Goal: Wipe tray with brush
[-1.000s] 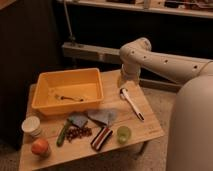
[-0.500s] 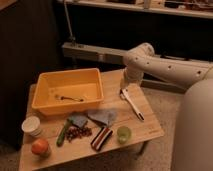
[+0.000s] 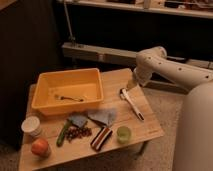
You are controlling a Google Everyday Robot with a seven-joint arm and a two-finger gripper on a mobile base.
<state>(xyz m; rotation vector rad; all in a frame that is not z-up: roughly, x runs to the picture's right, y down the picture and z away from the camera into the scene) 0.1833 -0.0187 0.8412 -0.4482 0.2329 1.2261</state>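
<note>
The yellow-orange tray (image 3: 67, 75) sits on the left half of the wooden table, with a thin dark utensil (image 3: 70, 98) lying inside it. The white long-handled brush (image 3: 132, 105) lies flat on the table to the right of the tray, its head end pointing toward the back. My gripper (image 3: 131, 84) hangs at the end of the white arm well above the brush. It is open and holds nothing.
In front of the tray lie a white cup (image 3: 32, 126), an orange fruit (image 3: 41, 147), a green vegetable (image 3: 63, 132), a dark red cluster (image 3: 77, 132), two grey cloths (image 3: 102, 116), a red-and-black striped block (image 3: 101, 138) and a green cup (image 3: 124, 133). A shelf runs behind the table.
The arm has swung a little to the right and folded in, bringing the gripper a little lower above the brush. The brush and tray have not moved.
</note>
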